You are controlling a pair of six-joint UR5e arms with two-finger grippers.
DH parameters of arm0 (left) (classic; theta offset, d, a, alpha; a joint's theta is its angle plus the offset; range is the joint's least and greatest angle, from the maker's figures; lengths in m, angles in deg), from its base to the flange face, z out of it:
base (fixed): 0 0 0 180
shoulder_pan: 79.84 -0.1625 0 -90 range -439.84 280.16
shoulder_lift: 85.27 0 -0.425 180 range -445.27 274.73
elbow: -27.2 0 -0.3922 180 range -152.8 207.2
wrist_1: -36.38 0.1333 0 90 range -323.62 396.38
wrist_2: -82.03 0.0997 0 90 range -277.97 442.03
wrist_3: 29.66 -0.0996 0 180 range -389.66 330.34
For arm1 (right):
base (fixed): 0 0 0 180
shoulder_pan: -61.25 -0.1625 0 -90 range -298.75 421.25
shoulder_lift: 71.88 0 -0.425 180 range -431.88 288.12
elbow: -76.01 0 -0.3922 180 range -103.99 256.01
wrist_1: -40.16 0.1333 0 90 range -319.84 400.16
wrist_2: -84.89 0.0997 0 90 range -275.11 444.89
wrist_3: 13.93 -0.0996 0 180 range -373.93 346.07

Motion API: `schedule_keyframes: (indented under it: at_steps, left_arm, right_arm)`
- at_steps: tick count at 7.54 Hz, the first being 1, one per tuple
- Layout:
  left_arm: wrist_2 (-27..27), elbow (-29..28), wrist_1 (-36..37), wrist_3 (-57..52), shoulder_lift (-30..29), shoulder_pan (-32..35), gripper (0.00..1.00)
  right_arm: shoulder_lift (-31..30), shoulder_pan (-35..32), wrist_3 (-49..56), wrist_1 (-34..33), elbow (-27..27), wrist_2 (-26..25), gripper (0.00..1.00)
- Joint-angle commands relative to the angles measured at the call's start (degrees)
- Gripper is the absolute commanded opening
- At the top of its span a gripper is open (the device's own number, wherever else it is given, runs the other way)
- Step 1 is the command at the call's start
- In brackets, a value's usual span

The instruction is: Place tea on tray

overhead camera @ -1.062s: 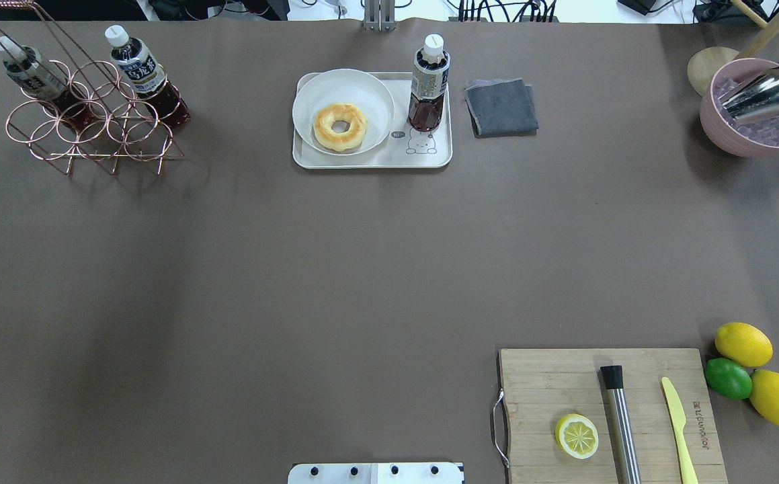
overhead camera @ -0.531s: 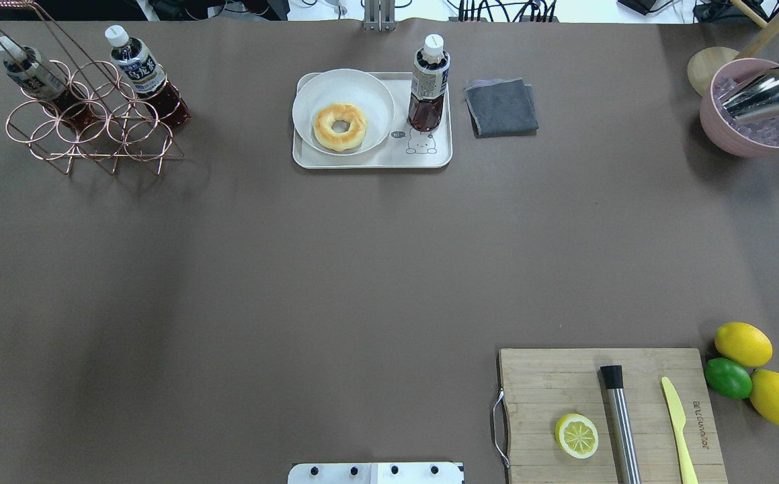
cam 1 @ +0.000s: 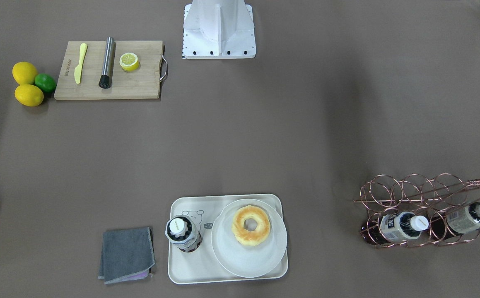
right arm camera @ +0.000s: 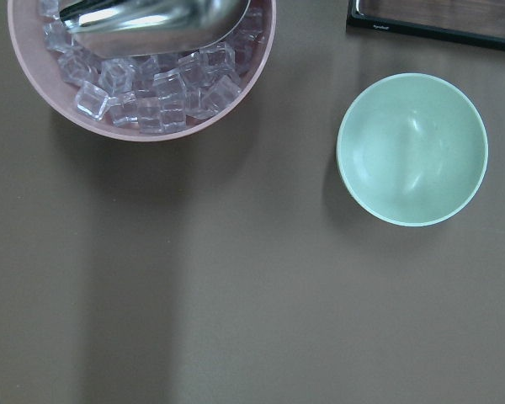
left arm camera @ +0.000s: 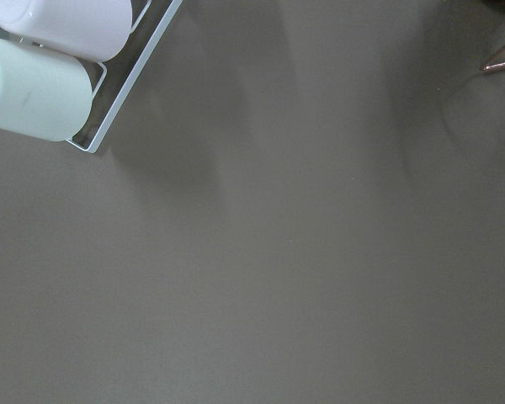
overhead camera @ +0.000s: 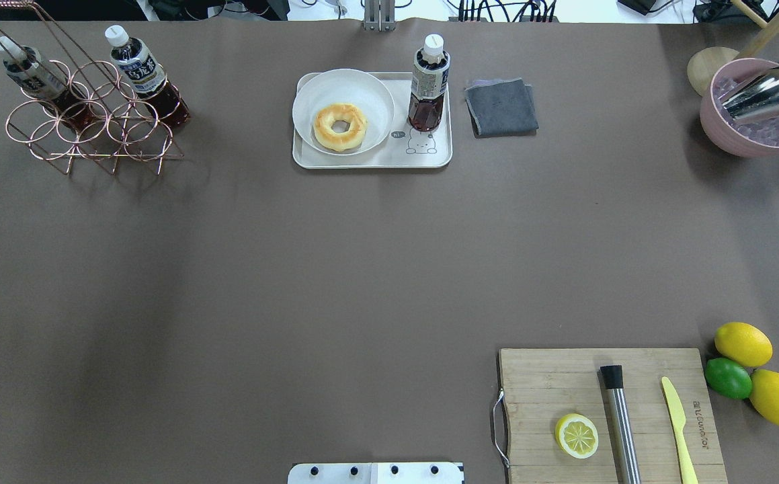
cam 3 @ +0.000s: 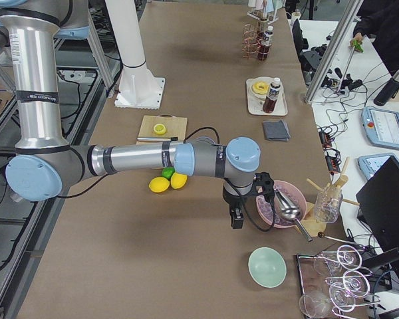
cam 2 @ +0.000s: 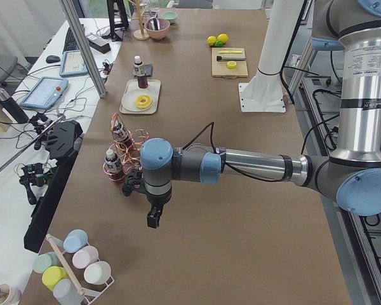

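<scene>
A tea bottle (overhead camera: 427, 84) with a white cap stands upright on the right end of the cream tray (overhead camera: 369, 160), next to a white plate with a doughnut (overhead camera: 340, 126). It also shows in the front view (cam 1: 183, 234) on the tray (cam 1: 190, 269). My left gripper (cam 2: 153, 219) hangs over bare table near the copper rack, far from the tray. My right gripper (cam 3: 237, 219) hangs beside the pink ice bowl. Each shows only in a side view, so I cannot tell whether it is open or shut.
A copper wire rack (overhead camera: 87, 128) at the far left holds two more tea bottles (overhead camera: 140, 74). A grey cloth (overhead camera: 501, 107) lies right of the tray. A pink ice bowl (overhead camera: 755, 107), a cutting board (overhead camera: 550, 383) and lemons (overhead camera: 743, 343) lie on the right.
</scene>
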State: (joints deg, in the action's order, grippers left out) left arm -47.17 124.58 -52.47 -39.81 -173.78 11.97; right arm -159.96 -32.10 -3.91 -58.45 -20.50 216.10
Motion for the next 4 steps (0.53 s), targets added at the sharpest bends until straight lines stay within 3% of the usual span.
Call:
schedule_keyframes:
  at_steps: [1,4]
  left_arm:
    - [0.0,0.3,0.0,0.0,0.0,0.0,0.98]
    - [-1.4,0.2,-0.2,0.0,-0.2,0.0,0.98]
  right_arm:
    - [0.0,0.0,0.0,0.0,0.0,0.0,1.00]
    - [0.0,0.0,0.0,-0.1,-0.1,0.0,1.00]
